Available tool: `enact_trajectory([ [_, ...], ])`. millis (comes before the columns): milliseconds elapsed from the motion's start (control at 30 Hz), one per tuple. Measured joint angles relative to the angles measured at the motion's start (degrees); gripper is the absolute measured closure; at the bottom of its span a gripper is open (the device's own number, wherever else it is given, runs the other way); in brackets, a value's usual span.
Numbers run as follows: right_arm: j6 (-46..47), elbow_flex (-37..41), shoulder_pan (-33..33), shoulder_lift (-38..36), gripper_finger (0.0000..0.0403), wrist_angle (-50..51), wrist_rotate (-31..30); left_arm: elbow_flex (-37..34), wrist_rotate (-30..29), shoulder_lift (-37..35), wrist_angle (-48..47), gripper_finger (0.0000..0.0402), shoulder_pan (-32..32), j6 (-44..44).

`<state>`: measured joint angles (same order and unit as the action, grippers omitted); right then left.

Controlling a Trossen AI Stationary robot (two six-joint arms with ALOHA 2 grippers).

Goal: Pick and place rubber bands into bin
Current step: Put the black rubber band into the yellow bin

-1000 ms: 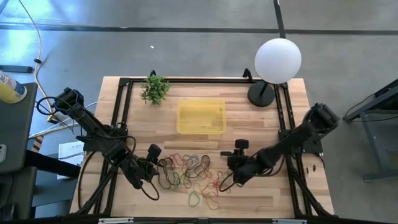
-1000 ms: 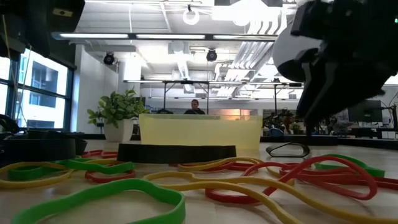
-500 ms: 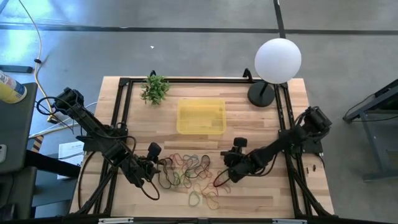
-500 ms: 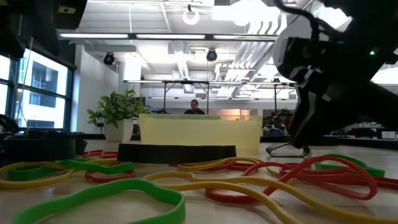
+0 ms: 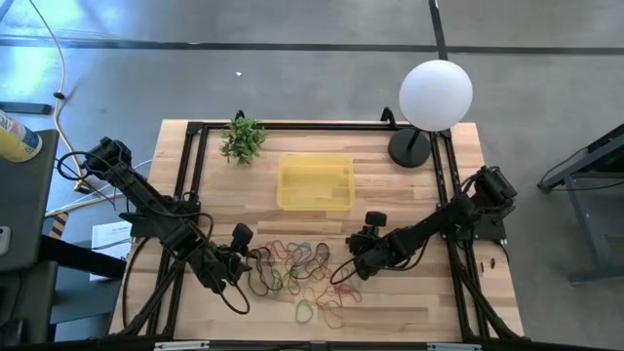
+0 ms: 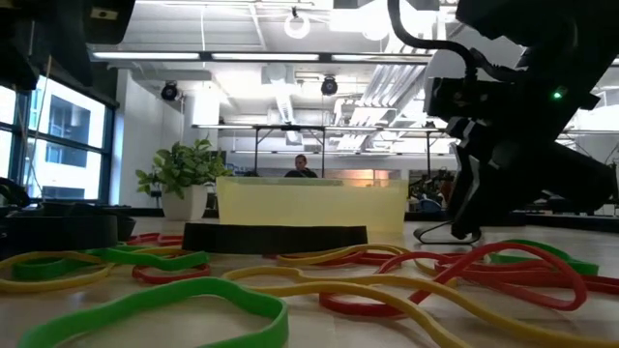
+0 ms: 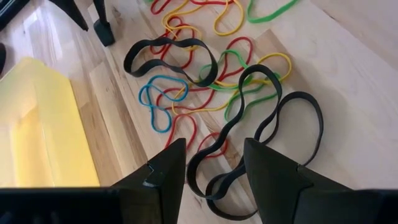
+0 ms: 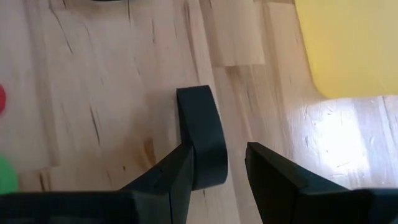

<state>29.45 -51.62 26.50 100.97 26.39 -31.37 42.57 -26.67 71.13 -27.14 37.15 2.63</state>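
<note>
Several rubber bands (image 5: 302, 268) in black, red, green, yellow and blue lie loose on the wooden table, near its front edge. The yellow bin (image 5: 315, 182) stands behind them. My left gripper (image 5: 242, 261) hovers open at the pile's left end. In its wrist view its fingers stand either side of a black band (image 7: 214, 165) without touching it. My right gripper (image 5: 349, 270) stands open and low at the pile's right end, with a wide black band (image 8: 202, 124) between its fingers. My right gripper has the wide black band's strip (image 8: 208, 168) against the inner side of one finger (image 8: 174, 180). Bare wood shows between the band and the other finger. The fingers slant down from the table's right. Whether the band hangs on the finger or lies on the table, I cannot tell.
A small green plant (image 5: 243, 139) stands at the back left. A lamp with a white globe (image 5: 436, 95) and a black base (image 5: 409, 146) stands at the back right. Black frame rails (image 5: 190, 175) run along the table's sides. A person (image 6: 302, 166) sits far off in the room.
My right gripper has moved down and slightly toward the back of the table. Its fingers stand as far apart as before. My left gripper has kept still.
</note>
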Motion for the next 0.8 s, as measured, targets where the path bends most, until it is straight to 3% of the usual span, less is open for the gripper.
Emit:
enact_trajectory([
  [367, 0.07, 0.0, -0.47, -0.02, 0.0275, 0.98, -0.24, 0.0, -1.44, 0.0, 0.03, 0.0252, -0.01, 0.09],
  [700, -2.41, -0.07, -1.16, 1.51, 0.0385, 0.33, 0.15, 0.0, -1.45, 0.0, 0.31, 0.0252, 0.01, -0.09],
  [800, -2.45, -0.07, -1.14, 1.51, 0.0395, 0.32, -1.01, 0.0, -1.45, -0.02, 0.3, 0.0252, -0.01, -0.09],
])
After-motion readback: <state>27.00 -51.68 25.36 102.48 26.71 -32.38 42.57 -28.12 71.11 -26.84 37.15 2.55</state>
